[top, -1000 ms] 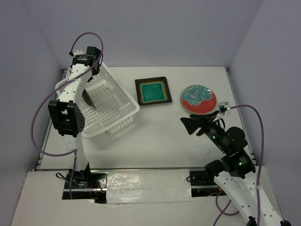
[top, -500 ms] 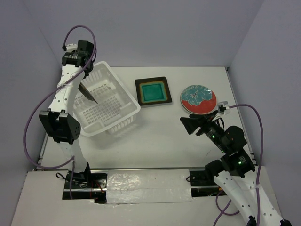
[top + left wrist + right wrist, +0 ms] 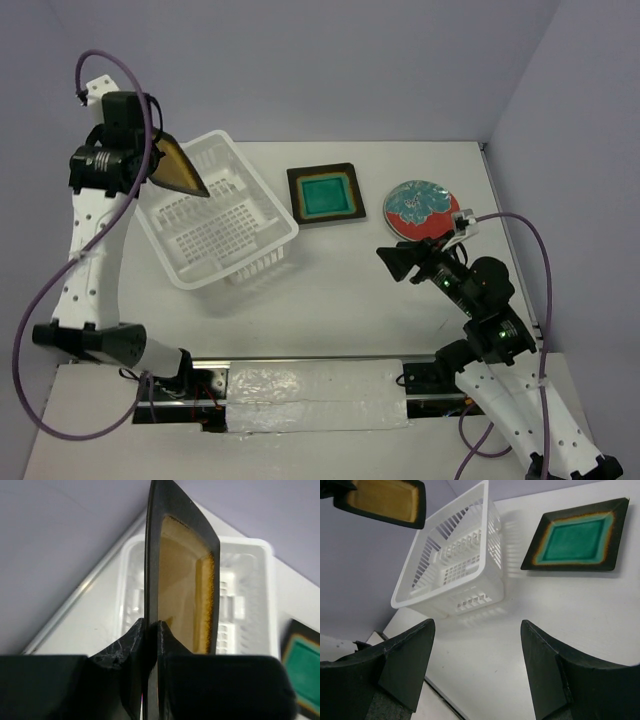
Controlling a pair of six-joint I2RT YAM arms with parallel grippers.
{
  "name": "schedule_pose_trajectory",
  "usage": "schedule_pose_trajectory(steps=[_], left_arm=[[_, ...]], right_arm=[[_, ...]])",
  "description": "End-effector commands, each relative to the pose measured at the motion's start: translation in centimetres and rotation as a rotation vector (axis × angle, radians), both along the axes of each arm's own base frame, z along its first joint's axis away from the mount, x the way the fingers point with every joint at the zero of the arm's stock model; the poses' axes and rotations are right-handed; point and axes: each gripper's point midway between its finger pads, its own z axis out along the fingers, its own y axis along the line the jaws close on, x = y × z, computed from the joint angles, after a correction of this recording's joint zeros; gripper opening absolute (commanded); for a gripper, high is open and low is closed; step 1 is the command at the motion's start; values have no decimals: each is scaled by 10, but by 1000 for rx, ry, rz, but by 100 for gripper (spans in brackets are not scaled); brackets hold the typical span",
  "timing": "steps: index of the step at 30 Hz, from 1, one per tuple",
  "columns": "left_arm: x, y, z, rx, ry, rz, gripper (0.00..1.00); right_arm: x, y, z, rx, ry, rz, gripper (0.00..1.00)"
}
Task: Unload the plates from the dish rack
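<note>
My left gripper (image 3: 152,163) is shut on the rim of the amber-centred square plate (image 3: 180,170) and holds it high above the white dish rack (image 3: 215,210). The left wrist view shows the plate (image 3: 182,580) edge-on between the fingers (image 3: 127,642), with the rack (image 3: 240,610) below. The rack holds no plates. The teal-centred square plate (image 3: 324,195) lies flat on the table right of the rack, and the round red floral plate (image 3: 422,210) lies further right. My right gripper (image 3: 395,262) is open and empty, well above the table; its view shows the rack (image 3: 450,565), the teal plate (image 3: 577,542) and the amber plate (image 3: 382,500).
The white table (image 3: 330,290) is bounded by purple walls on the back, left and right. A taped strip (image 3: 315,405) runs along the near edge between the arm bases.
My left arm has risen and swung left, lifting the amber-centred plate up out of the rack and tilting it. The right gripper has barely moved.
</note>
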Motion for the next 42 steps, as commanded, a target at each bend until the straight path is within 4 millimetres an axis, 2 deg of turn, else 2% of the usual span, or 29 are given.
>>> schedule_pose_trajectory(steps=[1, 3, 4, 6, 10, 12, 13, 14, 15, 16, 17, 18, 21, 30, 32, 36, 42], left_arm=[[-18, -27, 93, -109, -423, -158, 0], [-20, -44, 110, -169, -500, -246, 0], [-20, -68, 109, -226, -511, -373, 0], [-14, -99, 111, -312, -567, -508, 0], [-26, -167, 120, -455, -653, -808, 0], [-33, -190, 119, -480, -658, -899, 0], [-40, -209, 119, -495, -665, -960, 0], [-45, -219, 118, -504, -668, -1000, 0], [-49, -228, 117, -521, -670, -1032, 0], [-56, -241, 107, -544, -653, -1069, 0], [-60, -248, 111, -565, -682, -1102, 0], [-65, -259, 99, -585, -663, -1131, 0], [-75, -271, 90, -585, -656, -1163, 0], [-102, -276, 70, -611, -658, -1192, 0], [-105, -277, 73, -615, -685, -1195, 0], [-107, -279, 66, -629, -681, -1189, 0], [-118, -288, 67, -682, -703, -1223, 0]], right_arm=[[1, 6, 14, 14, -45, 30, 76], [2, 8, 13, 18, -51, 36, 76], [3, 9, 13, 21, -56, 40, 77], [-1, 18, 15, 35, -78, 97, 79], [-11, 33, 27, 57, -93, 212, 86], [-10, 35, 42, 70, -127, 220, 87], [-10, 36, 47, 75, -140, 225, 89], [-10, 36, 57, 84, -166, 228, 90], [-9, 39, 58, 87, -167, 239, 91], [-10, 41, 62, 105, -170, 255, 93], [-11, 44, 69, 123, -196, 272, 93], [-11, 47, 69, 131, -190, 295, 94], [-9, 51, 72, 183, -204, 309, 96], [12, 53, 56, 241, -153, 263, 94], [17, 52, 51, 255, -136, 237, 93], [22, 51, 49, 276, -135, 219, 92], [24, 58, 58, 311, -138, 237, 89]])
